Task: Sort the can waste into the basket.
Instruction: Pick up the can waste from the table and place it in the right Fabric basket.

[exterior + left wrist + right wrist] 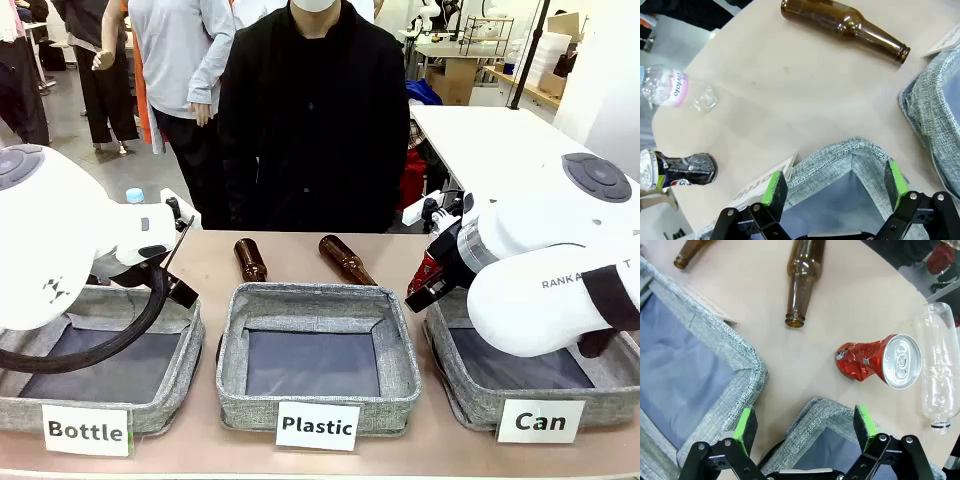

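Observation:
A crushed red can (875, 360) lies on its side on the table just beyond the corner of the "Can" basket (812, 416); in the front view a sliver of it (424, 271) peeks out beside my right arm. My right gripper (805, 424) hangs open and empty above that basket corner. The dark can (682, 170) lies on the table beyond the "Bottle" basket (840, 155), off to the left of my left gripper (835, 182), which is open and empty over that basket. The "Can" basket (480, 405) stands at the front right.
Two brown glass bottles (249, 258) (346, 259) lie behind the middle "Plastic" basket (400, 385). One clear plastic bottle (939, 370) lies next to the red can, another (675, 90) near the dark can. A person in black stands at the far edge.

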`<state>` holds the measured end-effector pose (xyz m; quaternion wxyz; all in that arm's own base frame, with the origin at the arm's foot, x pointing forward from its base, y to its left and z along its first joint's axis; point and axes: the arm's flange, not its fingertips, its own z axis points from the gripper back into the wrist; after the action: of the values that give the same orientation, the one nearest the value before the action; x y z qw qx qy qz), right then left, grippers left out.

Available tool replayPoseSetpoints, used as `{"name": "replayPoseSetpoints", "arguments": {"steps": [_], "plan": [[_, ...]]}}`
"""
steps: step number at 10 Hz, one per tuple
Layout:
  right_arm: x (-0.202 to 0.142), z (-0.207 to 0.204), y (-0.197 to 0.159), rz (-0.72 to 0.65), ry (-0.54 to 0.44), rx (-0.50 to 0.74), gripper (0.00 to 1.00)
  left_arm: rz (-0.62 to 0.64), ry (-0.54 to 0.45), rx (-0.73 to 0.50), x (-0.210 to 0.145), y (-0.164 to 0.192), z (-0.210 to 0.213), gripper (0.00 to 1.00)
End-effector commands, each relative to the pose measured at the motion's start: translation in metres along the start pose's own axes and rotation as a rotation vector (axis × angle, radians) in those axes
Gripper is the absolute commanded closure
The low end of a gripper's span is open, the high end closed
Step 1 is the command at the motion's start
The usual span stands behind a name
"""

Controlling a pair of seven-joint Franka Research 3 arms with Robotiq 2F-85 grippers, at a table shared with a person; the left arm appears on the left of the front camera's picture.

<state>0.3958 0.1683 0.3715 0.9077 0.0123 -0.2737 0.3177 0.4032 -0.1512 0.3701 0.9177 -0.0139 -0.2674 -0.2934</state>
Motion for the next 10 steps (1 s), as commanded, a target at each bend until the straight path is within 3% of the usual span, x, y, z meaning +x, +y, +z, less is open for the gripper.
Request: {"name": "replayPoseSetpoints", "arguments": {"steps": [1,10], "plan": [[0.0,0.0,0.0,0.0,0.0,0.0,0.0,0.0,0.0,0.0,0.0001,0.0,0.0001,0.0],[0.0,0.0,0.0,0.0,0.0,0.0,0.0,0.0,0.0,0.0,0.0001,0.0,0.0001,0.0]]}}
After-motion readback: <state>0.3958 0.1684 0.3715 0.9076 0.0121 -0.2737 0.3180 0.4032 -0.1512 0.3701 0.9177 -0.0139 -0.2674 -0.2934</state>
